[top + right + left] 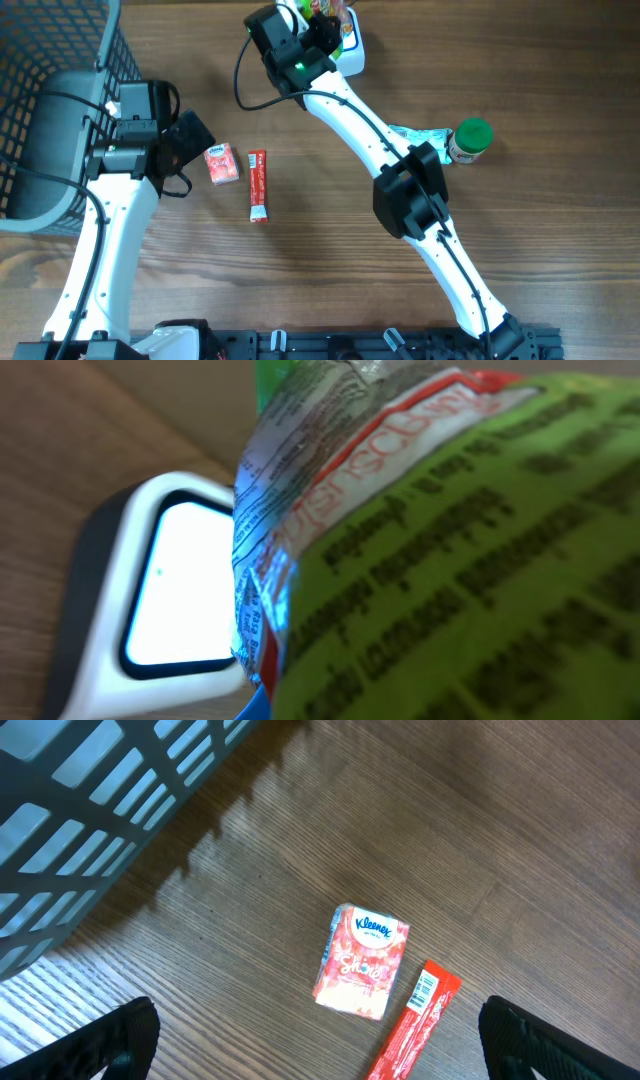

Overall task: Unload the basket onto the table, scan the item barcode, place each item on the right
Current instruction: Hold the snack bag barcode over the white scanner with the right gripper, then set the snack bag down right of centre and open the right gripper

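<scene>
My right gripper point(325, 30) is shut on a green snack bag point(330, 10) at the far edge of the table, right over the white scanner point(352, 55). In the right wrist view the bag point(450, 540) fills most of the frame, its crinkled edge hanging beside the scanner's lit window point(170, 590). The gripper's fingers are hidden behind the bag, and the bag's barcode does not show. My left gripper point(195, 135) stands open over the table at the left, holding nothing.
A red tissue pack point(362, 961) and a red bar wrapper point(415, 1030) lie on the table to the right of the left fingers point(120, 1040). A grey plastic basket point(50, 100) fills the left side. A green-lidded jar point(470, 140) and a foil packet point(415, 133) sit at the right.
</scene>
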`<action>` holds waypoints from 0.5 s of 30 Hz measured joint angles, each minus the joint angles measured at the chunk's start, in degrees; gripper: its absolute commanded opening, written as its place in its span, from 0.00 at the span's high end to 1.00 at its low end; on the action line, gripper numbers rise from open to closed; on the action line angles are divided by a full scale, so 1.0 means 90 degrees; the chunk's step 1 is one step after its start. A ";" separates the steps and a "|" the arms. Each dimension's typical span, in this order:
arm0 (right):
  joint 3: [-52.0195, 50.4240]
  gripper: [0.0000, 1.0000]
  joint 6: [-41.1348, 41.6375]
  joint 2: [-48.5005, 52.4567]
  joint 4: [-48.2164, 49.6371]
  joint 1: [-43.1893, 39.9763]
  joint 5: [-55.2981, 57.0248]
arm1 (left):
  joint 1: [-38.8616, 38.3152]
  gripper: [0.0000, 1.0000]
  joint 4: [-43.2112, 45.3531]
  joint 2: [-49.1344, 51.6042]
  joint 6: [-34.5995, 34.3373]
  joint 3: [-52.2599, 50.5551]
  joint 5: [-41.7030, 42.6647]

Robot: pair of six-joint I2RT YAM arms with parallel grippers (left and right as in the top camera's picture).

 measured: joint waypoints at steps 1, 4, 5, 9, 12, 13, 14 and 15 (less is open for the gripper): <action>-0.0002 0.96 -0.0027 0.0095 -0.0019 -0.0022 -0.0155 | 0.0000 0.00 0.0000 0.0000 0.0002 0.0000 0.0000; -0.0002 0.96 -0.0034 0.0049 -0.0129 -0.0087 -0.0284 | 0.0000 0.00 0.0000 0.0000 0.0000 0.0000 0.0000; -0.0002 0.96 -0.0029 -0.0036 -0.0347 -0.0124 -0.0444 | 0.0000 0.00 0.0000 0.0000 0.0000 0.0000 0.0000; -0.0097 0.96 0.0372 -0.1175 -0.1715 -0.0172 -0.1481 | 0.0000 0.00 -0.0007 0.0000 0.0002 0.0000 0.0002; 0.0024 0.96 0.1382 -0.3262 -0.4605 -0.0342 -0.3354 | 0.0000 0.00 0.0000 0.0005 0.0002 0.0000 0.0000; 0.0087 0.96 0.1501 -0.3444 -0.5192 -0.0442 -0.3857 | 0.0000 0.00 -0.0002 0.0005 0.0002 0.0000 -0.0002; 0.0119 0.96 0.1644 -0.3551 -0.6035 -0.0738 -0.4643 | 0.0000 0.00 0.0000 0.0005 0.0002 0.0000 0.0000; 0.0049 0.96 0.1756 -0.3475 -0.6258 -0.0984 -0.5149 | 0.0000 0.00 -0.0002 0.0005 0.0002 0.0000 0.0000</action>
